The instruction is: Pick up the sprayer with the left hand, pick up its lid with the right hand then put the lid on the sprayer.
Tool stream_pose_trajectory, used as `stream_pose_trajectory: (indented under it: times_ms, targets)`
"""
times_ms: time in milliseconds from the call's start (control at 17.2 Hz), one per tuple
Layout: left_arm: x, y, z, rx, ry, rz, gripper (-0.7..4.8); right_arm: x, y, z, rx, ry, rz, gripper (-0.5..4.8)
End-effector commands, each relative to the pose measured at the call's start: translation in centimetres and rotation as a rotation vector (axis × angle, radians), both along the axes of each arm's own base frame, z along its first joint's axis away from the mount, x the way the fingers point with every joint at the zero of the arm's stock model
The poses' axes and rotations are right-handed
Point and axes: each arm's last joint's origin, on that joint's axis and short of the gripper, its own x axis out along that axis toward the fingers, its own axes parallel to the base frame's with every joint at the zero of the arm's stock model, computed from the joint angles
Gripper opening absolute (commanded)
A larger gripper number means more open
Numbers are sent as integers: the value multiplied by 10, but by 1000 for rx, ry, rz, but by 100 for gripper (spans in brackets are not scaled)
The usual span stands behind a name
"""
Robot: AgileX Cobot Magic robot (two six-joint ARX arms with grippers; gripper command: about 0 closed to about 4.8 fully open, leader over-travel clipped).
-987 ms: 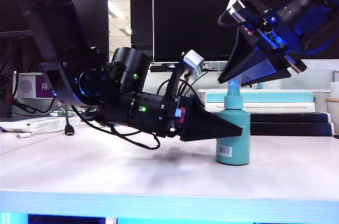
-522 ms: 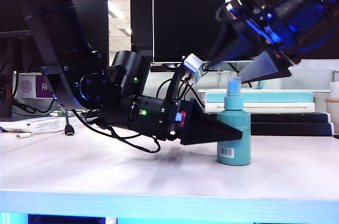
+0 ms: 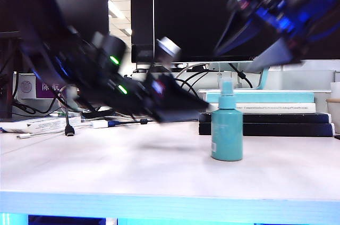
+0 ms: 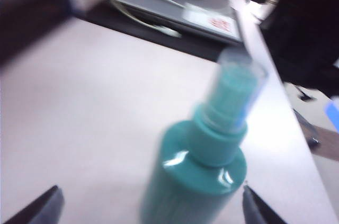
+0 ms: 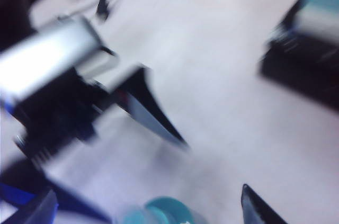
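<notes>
Sprayer [image 3: 227, 132] is standing upright on the surface [image 3: 159, 172], just in front of the book stack [image 3: 265, 110], with nothing gripping it. Lid [image 4: 241, 83] is sitting over the nozzle as a clear sleeve, teal showing through it, so the capping looks done and the step in hand reads as letting go and clearing out. Left tool [image 3: 180, 107] is hanging released beside the bottle, apart from it, fingers spread; in its wrist view both fingertips [image 4: 42, 208] are standing wide either side of the bottle shoulder with daylight between. Right tool [image 3: 255, 44] is hovering above the nozzle, also released, its tips straddling the cap from overhead in the right wrist view, lid [image 5: 161, 211] just peeking in at the frame edge. To do this well: each arm should be backing out along its own finger axis, not sweeping sideways, since the bottle is tall, narrow-based and light and a brushed finger would tip it; the right arm should be lifting straight up so it isn't dragging the cap off. Bottle is smooth glossy teal plastic, cylindrical with a stepped shoulder and a white barcode label low on the side; cap is thin, colourless, slick. Surface is pale, matte, flat. Both arms are motion-blurred, so exact gaps are unclear.
</notes>
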Motion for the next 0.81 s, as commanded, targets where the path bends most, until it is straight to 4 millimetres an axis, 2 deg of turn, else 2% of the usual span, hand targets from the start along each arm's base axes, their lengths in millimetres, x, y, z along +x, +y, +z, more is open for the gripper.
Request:
stream_pose_trajectory:
  times_ms: [58,174,290,406,522,581,639,697,813]
  targets:
    - [1,37,28,3,95,-42,479,-14,-22,32,31,-127,-66,445]
    - [0,58,39,30,153,-1,479,-25,-35,47,47,-169,-153,440]
    - [-3,76,58,109,149,129,479,-38,-46,59,27,-234,-251,440]
    - [-15,93,95,287,-16,348,479,-60,-56,75,9,-353,-378,439]
    - [-29,101,124,385,-128,475,479,-82,-62,82,29,-468,-455,404]
    - [-37,103,138,371,-170,481,479,-93,-65,82,39,-512,-486,370]
    - [-47,107,158,341,-231,498,457,-109,-69,76,41,-559,-556,344]
    - [-54,109,171,325,-263,517,456,-120,-72,70,45,-581,-585,344]
    - [-68,115,187,308,-282,556,455,-138,-75,54,63,-616,-594,311]
